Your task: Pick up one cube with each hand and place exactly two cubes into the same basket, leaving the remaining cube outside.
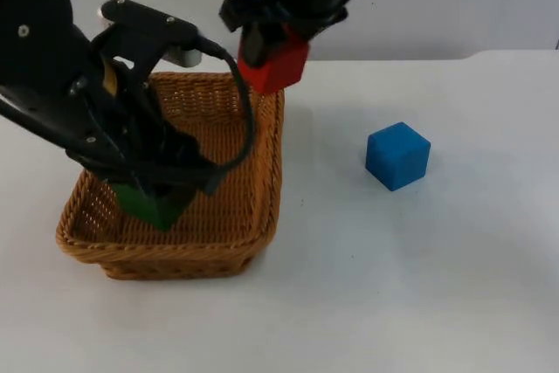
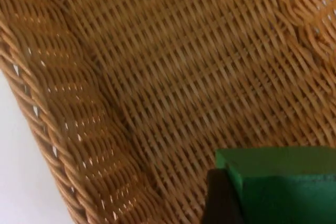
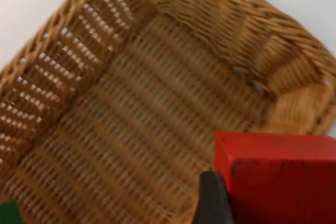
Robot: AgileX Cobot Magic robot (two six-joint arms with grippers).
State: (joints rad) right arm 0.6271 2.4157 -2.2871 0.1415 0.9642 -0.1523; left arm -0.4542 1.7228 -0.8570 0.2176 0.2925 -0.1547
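Foam-like cubes, firm flat-face grips

Green cube (image 1: pixel 153 204) sits low inside the wicker basket (image 1: pixel 262 216), clamped by the left gripper (image 1: pixel 162 189). Right gripper (image 1: pixel 266 45) pinches the red cube (image 1: pixel 278 65) above the rim. Blue cube (image 1: pixel 397 155) rests on the table. They look light, rigid, easy to hold.

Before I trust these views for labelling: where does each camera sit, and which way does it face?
Top: fixed, looks down and forward at table, basket, blue cube; both arms in view.
Left wrist: along left gripper, at basket weave; a fingertip beside green cube.
Right wrist: along right gripper, down into basket; fingertip beside red cube.
Shared: all show the basket.
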